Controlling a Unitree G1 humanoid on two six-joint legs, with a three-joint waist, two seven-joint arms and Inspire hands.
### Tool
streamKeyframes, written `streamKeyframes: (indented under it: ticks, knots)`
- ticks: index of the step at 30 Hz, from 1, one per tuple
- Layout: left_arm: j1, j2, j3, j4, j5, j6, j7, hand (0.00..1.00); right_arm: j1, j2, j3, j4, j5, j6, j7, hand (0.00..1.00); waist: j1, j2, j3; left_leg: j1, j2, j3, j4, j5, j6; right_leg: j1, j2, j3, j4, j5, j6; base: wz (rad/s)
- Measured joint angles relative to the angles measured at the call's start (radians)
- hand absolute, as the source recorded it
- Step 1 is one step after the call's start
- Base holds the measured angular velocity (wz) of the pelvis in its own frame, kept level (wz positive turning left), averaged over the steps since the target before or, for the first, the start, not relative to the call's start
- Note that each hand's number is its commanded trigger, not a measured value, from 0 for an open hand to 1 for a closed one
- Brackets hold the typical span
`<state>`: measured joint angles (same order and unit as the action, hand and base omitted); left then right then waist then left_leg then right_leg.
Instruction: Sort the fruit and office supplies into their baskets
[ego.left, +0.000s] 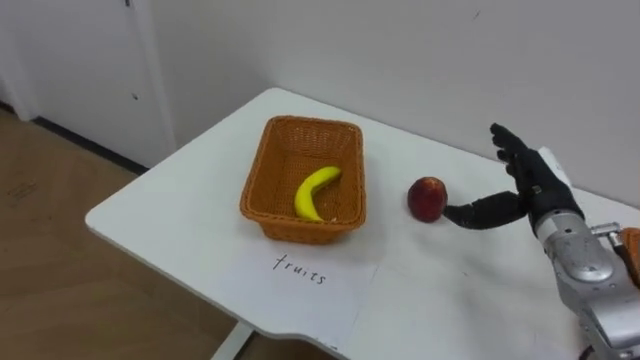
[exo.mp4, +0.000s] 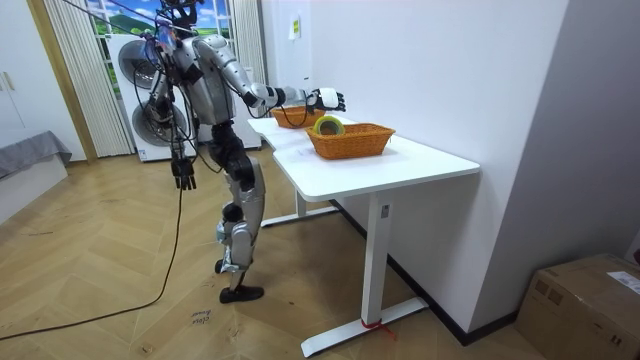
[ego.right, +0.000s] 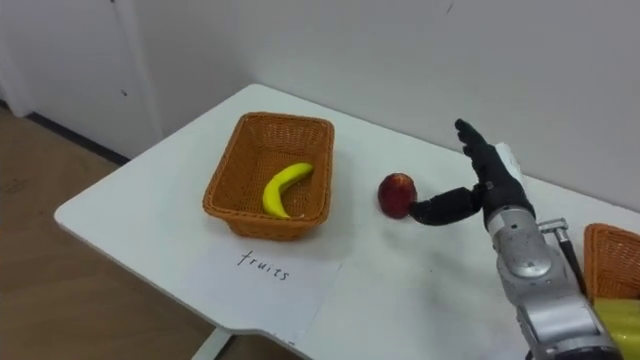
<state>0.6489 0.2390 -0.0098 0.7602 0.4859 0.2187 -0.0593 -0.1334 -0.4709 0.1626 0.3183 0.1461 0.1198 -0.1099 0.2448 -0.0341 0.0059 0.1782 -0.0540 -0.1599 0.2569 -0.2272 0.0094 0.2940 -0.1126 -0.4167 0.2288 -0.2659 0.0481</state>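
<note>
Tabletop (ego.left: 180, 210) bearing basket (ego.left: 300, 228) near its left edge. Right hand (ego.left: 535, 185) reaching in from the right edge, spread flat, gripping nothing, thumb at the apple (ego.left: 427, 198). Left hand (exo.mp4: 183, 178) hanging by the hip. Banana (ego.left: 316, 190) in the basket, apple just right of it on the tabletop. Fruit step: needs closing round the apple, then lifting over the rim.

Basket (ego.left: 300, 228): orange-brown, woven.
Banana (ego.left: 316, 192): yellow.
Apple (ego.left: 427, 198): red.
Table (ego.left: 170, 215): white.
Paper sheet (ego.left: 335, 295): white, lettered in black.
Right hand (ego.left: 535, 185): black.
</note>
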Motion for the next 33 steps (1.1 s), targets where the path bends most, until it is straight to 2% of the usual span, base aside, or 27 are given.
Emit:
streamKeyframes:
  ticks: [2, 4, 8, 14, 17, 24, 26, 29, 31, 33]
  knots:
    - [0.004, 0.001, -0.001, -0.005, 0.000, -0.001, 0.000, 0.00, 0.000, 0.000, 0.000, 0.004, 0.014, -0.003, 0.000, 0.00, -0.001, 0.005, -0.0032, -0.001, -0.002, 0.005, 0.000, 0.000, 0.000, -0.010, -0.006, 0.002, 0.016, -0.007, -0.001, -0.06]
    - [0.005, 0.001, -0.010, -0.005, 0.001, -0.007, 0.001, 0.00, 0.000, 0.000, 0.000, 0.038, 0.046, -0.021, -0.002, 0.00, 0.000, 0.006, -0.0059, -0.001, -0.005, 0.005, 0.006, 0.000, 0.001, -0.011, -0.009, 0.002, 0.030, -0.008, 0.001, 0.00]
    - [0.006, 0.003, -0.041, -0.004, -0.001, -0.020, 0.003, 0.00, 0.000, 0.003, 0.003, 0.082, 0.077, -0.036, -0.002, 0.00, 0.003, 0.002, -0.0056, -0.012, -0.008, 0.009, 0.018, 0.000, 0.001, -0.019, -0.014, 0.002, 0.030, -0.011, 0.003, 0.02]
    - [0.012, 0.005, -0.044, -0.004, 0.003, -0.029, 0.002, 0.00, 0.000, 0.005, 0.014, 0.106, 0.119, -0.046, 0.010, 0.00, 0.010, 0.002, -0.0048, -0.017, -0.010, 0.023, 0.033, -0.004, 0.007, -0.027, -0.023, 0.001, 0.050, -0.019, 0.005, 0.01]
    - [0.013, 0.016, -0.044, -0.008, -0.002, -0.030, 0.003, 0.00, 0.000, 0.005, 0.024, 0.106, 0.117, -0.049, 0.015, 0.00, 0.011, 0.002, -0.0041, -0.019, -0.010, 0.023, 0.036, -0.004, 0.008, -0.028, -0.024, 0.001, 0.058, -0.021, 0.005, 0.01]
    - [0.012, 0.028, -0.051, -0.015, -0.005, -0.032, 0.006, 0.00, 0.000, 0.005, 0.095, 0.106, 0.117, -0.058, 0.012, 0.00, 0.010, 0.001, -0.0036, -0.034, -0.009, 0.023, 0.059, -0.007, 0.009, -0.033, -0.023, 0.001, 0.071, -0.023, 0.004, 0.02]
    - [0.010, 0.029, -0.051, -0.015, -0.003, -0.034, 0.007, 0.00, -0.001, 0.005, 0.094, 0.110, 0.116, -0.060, 0.009, 0.00, 0.016, 0.001, -0.0035, -0.049, -0.008, 0.026, 0.078, -0.013, 0.009, -0.044, -0.023, 0.001, 0.083, -0.024, 0.002, -0.02]
    - [0.011, 0.037, -0.051, -0.014, -0.004, -0.051, 0.010, 0.00, -0.001, 0.005, 0.094, 0.153, 0.118, -0.077, 0.002, 0.00, 0.045, 0.000, -0.0022, -0.059, -0.005, 0.036, 0.089, -0.014, 0.009, -0.059, -0.024, 0.010, 0.098, -0.025, 0.000, -0.08]
    - [0.013, 0.052, -0.053, -0.014, -0.005, -0.060, 0.010, 0.00, -0.002, 0.005, 0.094, 0.186, 0.120, -0.079, 0.000, 0.00, 0.063, -0.001, 0.0012, -0.073, 0.000, 0.040, 0.101, -0.016, 0.007, -0.071, -0.020, 0.017, 0.101, -0.024, -0.002, -0.02]
    - [0.018, 0.060, -0.053, -0.014, -0.005, -0.058, 0.012, 0.00, -0.003, 0.006, 0.094, 0.194, 0.120, -0.079, 0.000, 0.00, 0.070, -0.001, 0.0012, -0.089, 0.006, 0.041, 0.119, -0.023, 0.005, -0.083, -0.014, 0.018, 0.104, -0.023, -0.004, 0.00]
